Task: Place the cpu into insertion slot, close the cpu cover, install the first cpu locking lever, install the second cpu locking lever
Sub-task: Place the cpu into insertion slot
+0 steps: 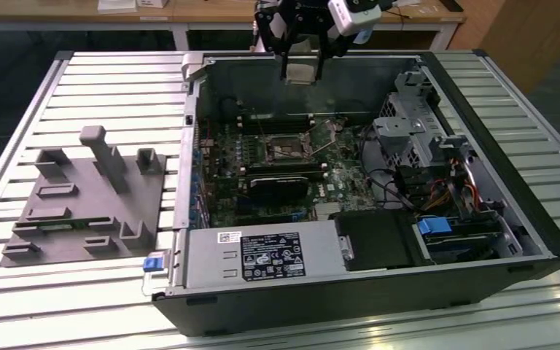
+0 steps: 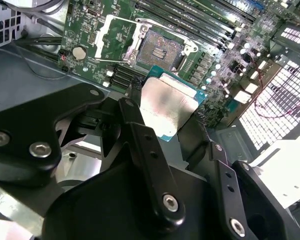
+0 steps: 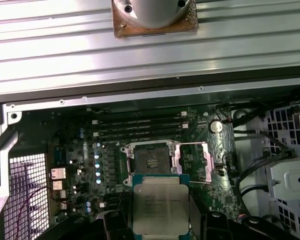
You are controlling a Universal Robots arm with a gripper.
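Observation:
My gripper (image 2: 166,117) is shut on the cpu (image 2: 168,106), a flat square chip with a dull silver top and a green edge, held by two opposite sides between black fingers (image 2: 140,131). In the exterior view the gripper (image 1: 300,73) hangs high over the far part of the open computer case, well above the board. The insertion slot (image 3: 151,159) lies open with its dark centre bare, just beyond the cpu (image 3: 160,207) in the first wrist view. Beside the slot the cpu cover (image 3: 192,160) is flipped back. In the second wrist view the slot (image 2: 160,50) and cover (image 2: 115,36) show past the chip.
The black computer case (image 1: 378,292) lies on its side on a slatted metal table (image 1: 95,80). Long memory slots (image 3: 140,127), a drive cage (image 1: 411,131), cables (image 1: 426,193) and a power supply (image 1: 260,255) surround the board. A grey fixture block (image 1: 85,197) sits at the exterior view's left.

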